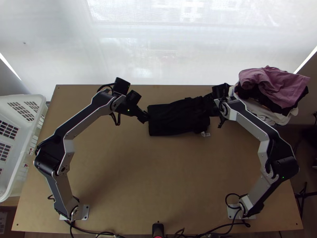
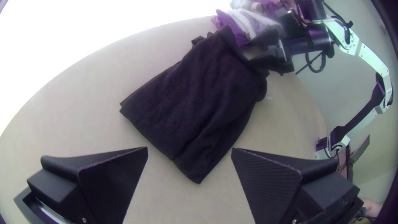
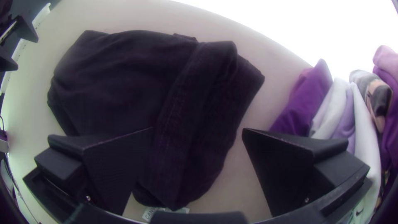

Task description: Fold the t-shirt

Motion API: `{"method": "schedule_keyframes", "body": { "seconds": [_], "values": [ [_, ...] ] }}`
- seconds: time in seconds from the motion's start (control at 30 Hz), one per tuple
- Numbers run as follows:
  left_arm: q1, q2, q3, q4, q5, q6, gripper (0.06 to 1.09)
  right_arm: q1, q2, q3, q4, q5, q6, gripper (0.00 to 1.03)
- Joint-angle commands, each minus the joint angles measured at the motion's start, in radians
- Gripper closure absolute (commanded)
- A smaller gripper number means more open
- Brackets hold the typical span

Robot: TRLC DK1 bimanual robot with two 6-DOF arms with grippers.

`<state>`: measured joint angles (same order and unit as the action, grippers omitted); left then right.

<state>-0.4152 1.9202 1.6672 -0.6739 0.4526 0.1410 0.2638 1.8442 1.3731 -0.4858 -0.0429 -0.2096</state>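
A black t-shirt lies folded into a rough rectangle near the table's far edge. In the top view my left gripper is at its left end and my right gripper is over its right end. The left wrist view has my left gripper open, the shirt lying flat beyond the fingertips. My right gripper is open above the shirt's right end, where a strip is folded over; a white label sticks out there. Nothing is held.
A pile of clothes, pink on top with white and black below, stands at the table's far right corner. At the left edge is a white plastic basket. Bare tabletop stretches between the shirt and the arms' bases.
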Motion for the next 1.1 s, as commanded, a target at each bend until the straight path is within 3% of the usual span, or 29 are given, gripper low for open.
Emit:
{"method": "schedule_keyframes", "body": {
  "seconds": [0.0, 0.27, 0.37, 0.63, 1.07],
  "values": [
    [-0.008, 0.072, 0.057, -0.001, -0.017, 0.011, 0.11, -0.064, -0.122, -0.132, 0.021, -0.008, 0.016, 0.05],
    [-0.031, 0.165, 0.160, -0.004, -0.042, 0.006, 0.11, 0.049, -0.181, -0.143, 0.127, 0.003, -0.014, 0.05],
    [-0.043, 0.207, 0.213, -0.015, -0.057, 0.006, 0.11, 0.144, -0.181, -0.166, 0.179, 0.067, -0.079, 0.05],
    [-0.063, 0.313, 0.315, -0.044, -0.072, 0.011, 0.11, 0.339, -0.174, -0.287, 0.398, 0.130, -0.264, 0.05],
    [-0.071, 0.344, 0.319, -0.055, -0.088, 0.016, 0.11, 0.396, -0.123, -0.457, 0.641, 0.130, -0.441, 0.05]
  ]
}}
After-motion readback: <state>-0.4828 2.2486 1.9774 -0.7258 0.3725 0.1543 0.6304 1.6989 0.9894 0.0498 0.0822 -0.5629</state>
